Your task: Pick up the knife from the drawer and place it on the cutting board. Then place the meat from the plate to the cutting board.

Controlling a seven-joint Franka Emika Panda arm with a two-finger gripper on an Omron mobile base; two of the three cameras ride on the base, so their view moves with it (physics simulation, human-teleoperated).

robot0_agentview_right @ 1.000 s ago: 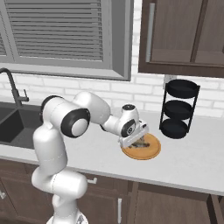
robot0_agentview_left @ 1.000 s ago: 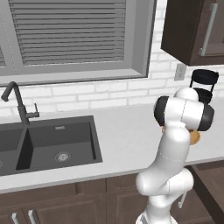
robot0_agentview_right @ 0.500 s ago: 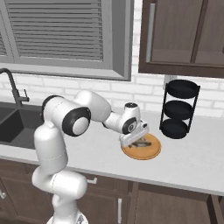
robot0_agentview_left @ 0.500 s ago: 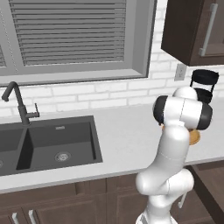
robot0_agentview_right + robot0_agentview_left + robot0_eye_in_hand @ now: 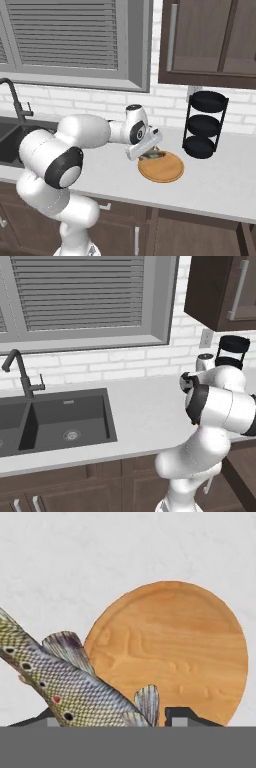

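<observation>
The meat (image 5: 65, 687), a grey-green spotted fish, hangs tilted between my fingers in the hand view, close to the camera and clear of the plate. My gripper (image 5: 117, 717) is shut on it. Beneath lies the round orange plate (image 5: 170, 647), bare, on the white counter. From the right base view, my gripper (image 5: 149, 151) hovers over the plate's (image 5: 162, 171) left rim with the meat (image 5: 154, 155) in it. The knife and the cutting board are out of view; part of the open drawer shows below the counter.
A black three-tier round rack (image 5: 202, 125) stands right of the plate against the brick wall. A dark sink (image 5: 65, 416) with a faucet (image 5: 20, 373) lies far left. Dark wall cabinets (image 5: 210, 40) hang above the rack.
The jaws have closed on the meat, and the hand has risen slightly, lifting it off the plate.
</observation>
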